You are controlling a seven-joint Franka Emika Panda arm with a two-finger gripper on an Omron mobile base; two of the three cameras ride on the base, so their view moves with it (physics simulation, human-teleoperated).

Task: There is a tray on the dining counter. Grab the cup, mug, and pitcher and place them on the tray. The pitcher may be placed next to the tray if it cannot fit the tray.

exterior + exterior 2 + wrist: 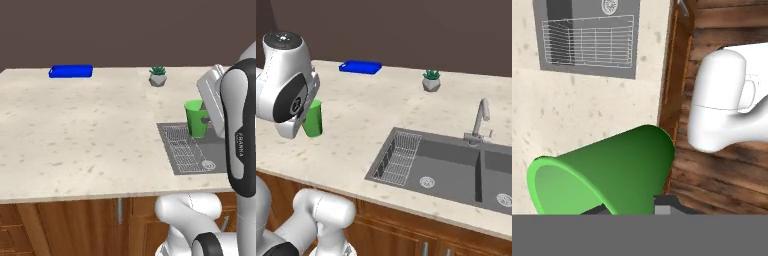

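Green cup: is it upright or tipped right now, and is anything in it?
Upright: in both base views the cup stands rim-up by the gripper. Hand view shows its inside green and empty.

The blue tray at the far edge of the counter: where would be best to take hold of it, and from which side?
The tray lies flat and low on the dining counter. Probably pinch its raised rim along the near long edge, with the gripper coming from above. It is too wide to span.
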